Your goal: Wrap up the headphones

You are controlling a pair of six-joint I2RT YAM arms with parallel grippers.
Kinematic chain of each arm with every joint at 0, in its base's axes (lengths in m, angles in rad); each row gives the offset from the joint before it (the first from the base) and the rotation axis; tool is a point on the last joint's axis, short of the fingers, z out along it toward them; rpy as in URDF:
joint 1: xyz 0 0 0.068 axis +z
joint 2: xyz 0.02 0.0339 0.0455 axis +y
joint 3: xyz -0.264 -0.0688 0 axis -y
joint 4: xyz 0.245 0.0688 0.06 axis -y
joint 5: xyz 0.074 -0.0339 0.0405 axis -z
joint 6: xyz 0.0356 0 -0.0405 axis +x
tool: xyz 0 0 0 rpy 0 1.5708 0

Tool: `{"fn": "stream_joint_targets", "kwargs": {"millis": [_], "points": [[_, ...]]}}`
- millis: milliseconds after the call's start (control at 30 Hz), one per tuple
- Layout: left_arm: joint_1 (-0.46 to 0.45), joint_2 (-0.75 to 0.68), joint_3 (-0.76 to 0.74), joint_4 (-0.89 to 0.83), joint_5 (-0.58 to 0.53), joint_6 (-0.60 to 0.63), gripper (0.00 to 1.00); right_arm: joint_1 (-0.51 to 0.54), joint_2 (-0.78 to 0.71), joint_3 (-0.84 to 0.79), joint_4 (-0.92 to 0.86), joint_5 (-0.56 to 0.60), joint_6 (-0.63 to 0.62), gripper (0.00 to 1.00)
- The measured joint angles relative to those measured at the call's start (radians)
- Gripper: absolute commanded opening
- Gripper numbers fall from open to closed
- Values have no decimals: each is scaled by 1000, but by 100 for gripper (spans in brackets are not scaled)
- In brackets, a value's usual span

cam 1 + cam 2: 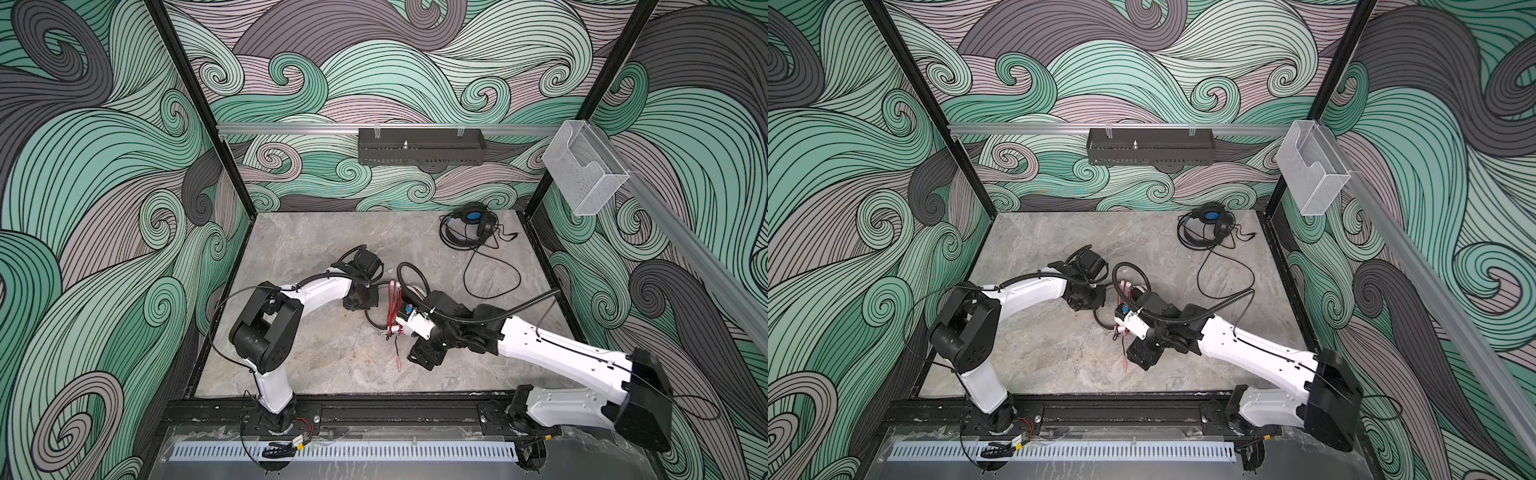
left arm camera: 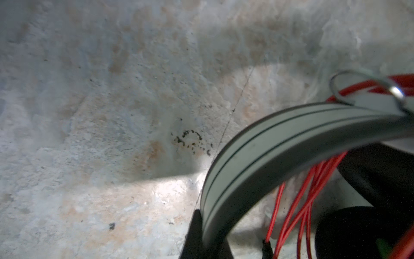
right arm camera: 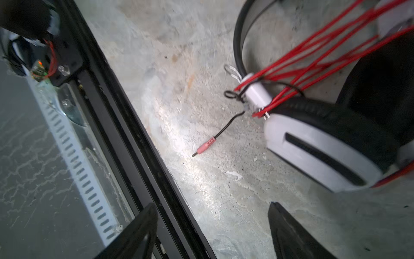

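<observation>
here, left tool (image 1: pixel 363 305) clamps white headphones (image 3: pixel 313 145) by smooth curved band (image 2: pixel 280 139); right tool (image 3: pixel 211 204) gapes.

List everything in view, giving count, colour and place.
white headphones: one, white with black pads, mid-table between the grippers
red cord: one, red, wound in strands across the white headphones
plug: one, pink, on the table beside them
black headphones: one, black with blue lining, far right of the table
black cord: one, black, loose loop on the table
table: one, grey marbled
tray: one, black, on the back rail
holder: one, clear, on the right rail
left gripper: shut on the white headphones' band
right gripper: open, empty
</observation>
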Motion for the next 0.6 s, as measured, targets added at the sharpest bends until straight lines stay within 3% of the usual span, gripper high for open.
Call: {"fn": "stream_joint_targets", "kwargs": {"millis": [600], "points": [[6, 21, 3, 19, 26, -84, 0, -1, 358, -5, 236, 27, 10, 75]]}}
